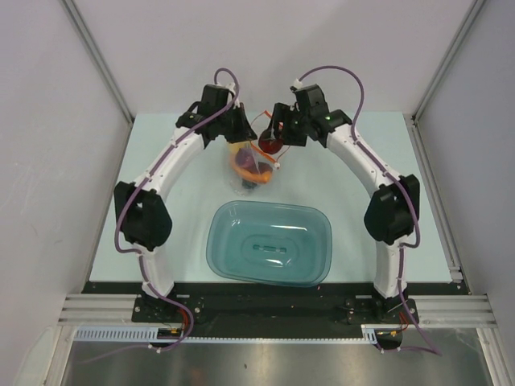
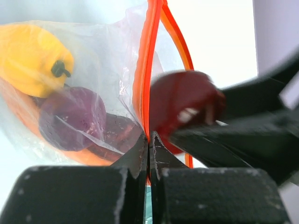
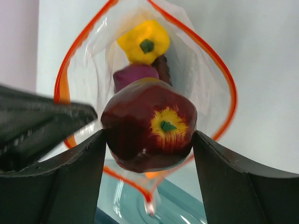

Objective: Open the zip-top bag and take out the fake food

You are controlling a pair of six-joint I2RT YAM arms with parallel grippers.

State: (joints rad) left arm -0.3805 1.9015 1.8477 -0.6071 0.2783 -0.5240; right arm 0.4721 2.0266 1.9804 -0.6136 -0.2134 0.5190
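Pale green surface [image 1: 185,241] between white walls, teal tub [image 1: 269,244] toward the near edge (free room on either side). At the far middle, my left jaws are pressed together on the zip-top bag [image 1: 253,167] at its orange strip [image 2: 142,79]. My right jaws clamp the dark red apple [image 3: 148,123] at the open mouth, with pepper [image 3: 142,42] and onion [image 3: 133,74] inside.
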